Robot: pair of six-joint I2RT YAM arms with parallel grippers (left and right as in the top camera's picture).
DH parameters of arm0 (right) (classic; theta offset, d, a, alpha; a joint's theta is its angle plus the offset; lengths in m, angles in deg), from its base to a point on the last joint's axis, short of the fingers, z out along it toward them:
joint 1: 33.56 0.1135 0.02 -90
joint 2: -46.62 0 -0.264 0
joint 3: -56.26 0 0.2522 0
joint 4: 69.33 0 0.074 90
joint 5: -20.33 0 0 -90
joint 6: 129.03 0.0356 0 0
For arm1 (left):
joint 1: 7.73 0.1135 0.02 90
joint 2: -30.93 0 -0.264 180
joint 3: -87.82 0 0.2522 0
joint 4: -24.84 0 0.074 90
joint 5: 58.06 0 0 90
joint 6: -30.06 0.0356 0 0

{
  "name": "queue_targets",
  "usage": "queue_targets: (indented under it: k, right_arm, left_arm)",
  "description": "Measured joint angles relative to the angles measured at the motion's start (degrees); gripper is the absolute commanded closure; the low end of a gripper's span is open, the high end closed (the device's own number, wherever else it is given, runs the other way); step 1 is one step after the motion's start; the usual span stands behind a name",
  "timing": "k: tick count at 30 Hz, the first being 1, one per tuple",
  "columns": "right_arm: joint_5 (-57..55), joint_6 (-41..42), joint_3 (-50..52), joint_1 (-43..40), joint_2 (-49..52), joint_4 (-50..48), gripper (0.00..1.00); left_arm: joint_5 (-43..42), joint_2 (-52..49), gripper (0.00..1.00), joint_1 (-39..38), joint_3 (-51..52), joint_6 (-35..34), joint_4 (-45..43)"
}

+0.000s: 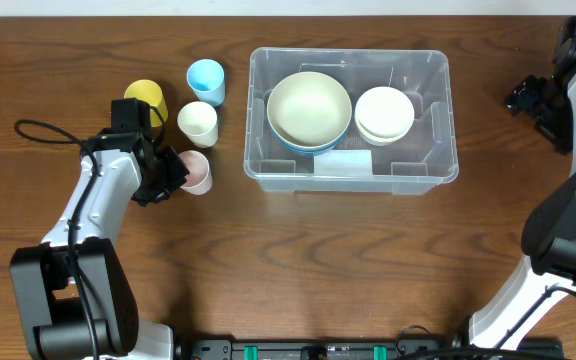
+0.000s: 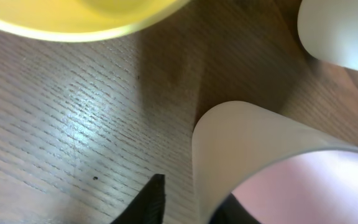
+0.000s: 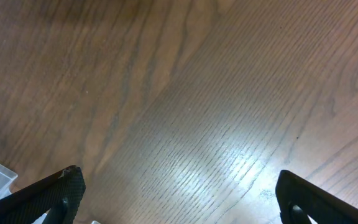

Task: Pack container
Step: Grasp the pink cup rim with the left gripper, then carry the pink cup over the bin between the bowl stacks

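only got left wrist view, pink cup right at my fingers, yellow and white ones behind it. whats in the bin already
Observer: The bin holds a big cream bowl on its left side and smaller white bowls stacked on its right. There are no cups in it.
Operator: any cups im not seeing
Observer: One. A blue cup stands upright on the table just left of the bin, at the far end of the cup group, so four cups are out in all.
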Motion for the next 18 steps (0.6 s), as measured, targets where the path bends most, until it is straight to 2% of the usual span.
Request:
queue_targets:
  k: [3, 4, 7, 18]
  right_arm:
    - [0.0, 0.0, 0.0, 0.0, 0.0, 0.0, 0.01]
    - [0.0, 0.0, 0.0, 0.0, 0.0, 0.0, 0.01]
    - [0.0, 0.0, 0.0, 0.0, 0.0, 0.0, 0.01]
    - [0.0, 0.0, 0.0, 0.0, 0.0, 0.0, 0.01]
  left_arm:
    - [-0.3, 0.0, 0.81, 0.0, 0.0, 0.1, 0.2]
    - [-0.5, 0.0, 0.87, 0.0, 0.0, 0.1, 0.3]
    - [-1.6, 0.0, 0.94, 0.0, 0.0, -0.1, 0.7]
    - [-2.6, 0.3, 0.94, 0.0, 0.0, 0.1, 4.1]
